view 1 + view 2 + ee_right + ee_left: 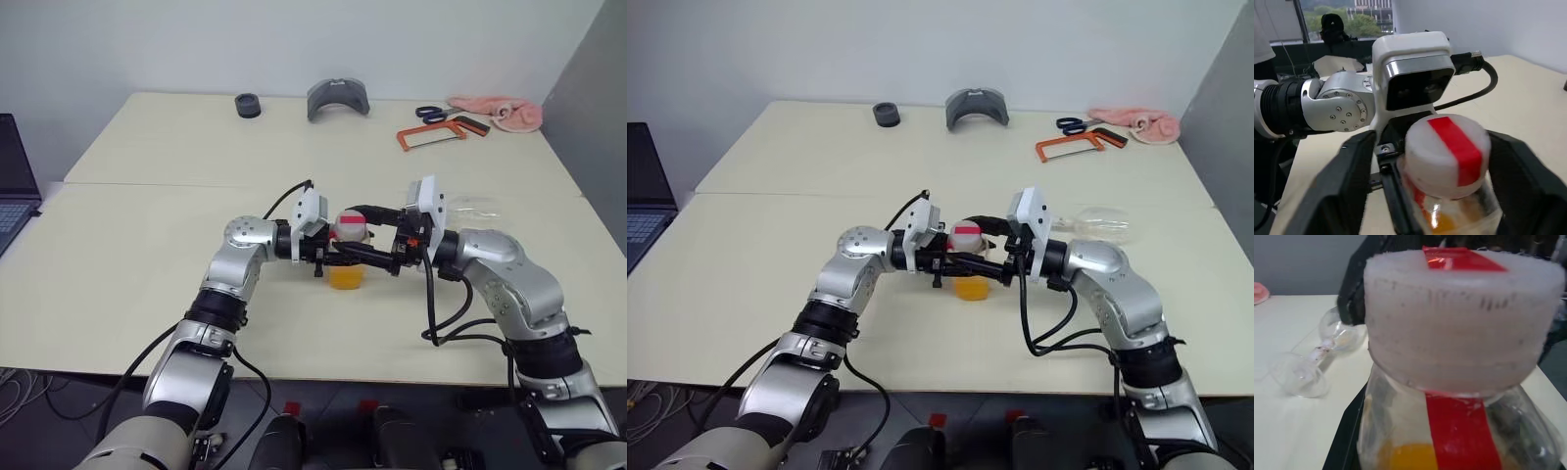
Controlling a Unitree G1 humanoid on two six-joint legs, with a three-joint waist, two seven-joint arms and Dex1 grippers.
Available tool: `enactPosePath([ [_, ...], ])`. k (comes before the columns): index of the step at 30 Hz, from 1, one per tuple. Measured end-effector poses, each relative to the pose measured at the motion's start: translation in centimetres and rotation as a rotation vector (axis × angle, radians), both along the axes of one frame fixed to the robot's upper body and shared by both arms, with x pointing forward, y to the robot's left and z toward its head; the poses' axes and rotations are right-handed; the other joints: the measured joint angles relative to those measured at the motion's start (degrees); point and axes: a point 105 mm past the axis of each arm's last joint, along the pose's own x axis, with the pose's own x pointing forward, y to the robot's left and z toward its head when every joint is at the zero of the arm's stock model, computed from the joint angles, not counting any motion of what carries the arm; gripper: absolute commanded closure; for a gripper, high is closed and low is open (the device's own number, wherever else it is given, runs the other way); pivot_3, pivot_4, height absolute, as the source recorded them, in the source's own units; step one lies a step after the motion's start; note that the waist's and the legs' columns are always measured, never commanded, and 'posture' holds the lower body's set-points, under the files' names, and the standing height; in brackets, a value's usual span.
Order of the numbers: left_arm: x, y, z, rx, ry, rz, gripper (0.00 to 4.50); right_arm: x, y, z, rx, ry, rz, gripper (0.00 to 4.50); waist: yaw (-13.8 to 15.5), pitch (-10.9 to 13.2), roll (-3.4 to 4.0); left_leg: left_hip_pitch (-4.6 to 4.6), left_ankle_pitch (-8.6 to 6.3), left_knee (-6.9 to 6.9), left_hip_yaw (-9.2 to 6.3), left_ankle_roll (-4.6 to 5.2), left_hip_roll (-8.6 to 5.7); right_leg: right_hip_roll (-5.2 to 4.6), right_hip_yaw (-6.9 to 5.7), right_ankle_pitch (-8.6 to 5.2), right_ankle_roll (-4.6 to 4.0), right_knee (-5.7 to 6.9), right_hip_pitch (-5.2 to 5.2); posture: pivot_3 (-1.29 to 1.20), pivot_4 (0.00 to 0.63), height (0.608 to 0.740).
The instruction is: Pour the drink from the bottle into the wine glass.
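Note:
The bottle hangs upright above the middle of the table, with my left gripper shut on its body from the left. Its white cap carries a red strip. The orange drink fills the bottom of the bottle. My right gripper comes in from the right at cap height and stands open. One finger is on each side of the cap, with gaps between. The wine glass lies on its side on the table, behind my right wrist.
At the back right lie an orange hacksaw, blue-handled scissors and a pink cloth. A grey curved object and a black ring sit at the far edge. A laptop is at the left.

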Motion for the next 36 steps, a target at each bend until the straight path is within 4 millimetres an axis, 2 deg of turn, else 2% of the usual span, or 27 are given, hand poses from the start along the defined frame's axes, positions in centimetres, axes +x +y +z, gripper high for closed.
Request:
enactPosePath([
  [5, 0.5, 0.1, 0.3, -0.024, -0.008, 0.045, 2.79, -1.3, 0.1, 0.0, 0.053, -0.036, -0.173, 0.47, 0.12, 0.0, 0.0, 0.01, 0.0, 0.0, 0.0, -0.01, -0.03, 0.02, 0.01, 0.0, 0.0, 0.02, 0.0, 0.0, 0.15, 0.74],
  [11, 0.5, -0.3, 0.1, -0.03, -0.001, 0.045, 2.79, 0.1, 1.2, -0.2, 0.117, -0.07, -0.426, 0.47, -0.02, -0.01, 0.01, 0.05, 0.09, 0.04, 0.04, -0.16, -0.09, 0.09, 0.04, 0.0, 0.0, 0.12, -0.02, 0.0, 0.15, 0.74],
  [16, 0.7, -0.2, -0.4, -0.021, 0.006, 0.051, 2.79, 0.7, 1.5, 0.0, 0.142, -0.088, -0.514, 0.47, 0.03, -0.01, 0.01, 0.04, 0.13, 0.05, 0.04, -0.22, -0.09, 0.08, 0.05, 0.0, 0.0, 0.13, -0.02, 0.0, 0.15, 0.74],
  [24, 0.8, -0.4, -0.5, -0.019, 0.004, 0.055, 2.79, 1.0, 1.6, 0.0, 0.136, -0.1, -0.554, 0.47, -0.1, -0.01, 0.01, 0.05, 0.06, 0.04, 0.05, -0.1, -0.1, 0.09, 0.04, 0.0, 0.0, 0.14, -0.02, 0.0, 0.15, 0.74],
  [27, 0.8, -0.3, -0.8, -0.015, 0.01, 0.059, 2.79, 0.9, 1.8, -0.3, 0.123, -0.093, -0.547, 1.07, -0.16, -0.01, 0.01, 0.05, 0.02, 0.04, 0.05, -0.04, -0.11, 0.09, 0.04, 0.0, 0.0, 0.14, -0.02, 0.0, 0.15, 0.74],
  [32, 0.9, -0.3, -0.8, -0.014, 0.008, 0.067, 2.79, 0.7, 2.4, -0.6, 0.119, -0.074, -0.523, 2.67, -0.26, -0.01, 0.01, 0.05, 0.01, 0.05, 0.04, -0.03, -0.1, 0.09, 0.04, 0.0, 0.0, 0.15, -0.02, 0.0, 0.15, 0.74],
  [36, 0.9, -0.3, -0.8, -0.013, 0.008, 0.066, 2.79, 0.6, 2.4, -0.6, 0.118, -0.069, -0.505, 2.66, -0.26, -0.01, 0.01, 0.05, 0.01, 0.05, 0.04, -0.02, -0.1, 0.08, 0.04, 0.0, 0.0, 0.15, -0.03, 0.0, 0.15, 0.74],
])
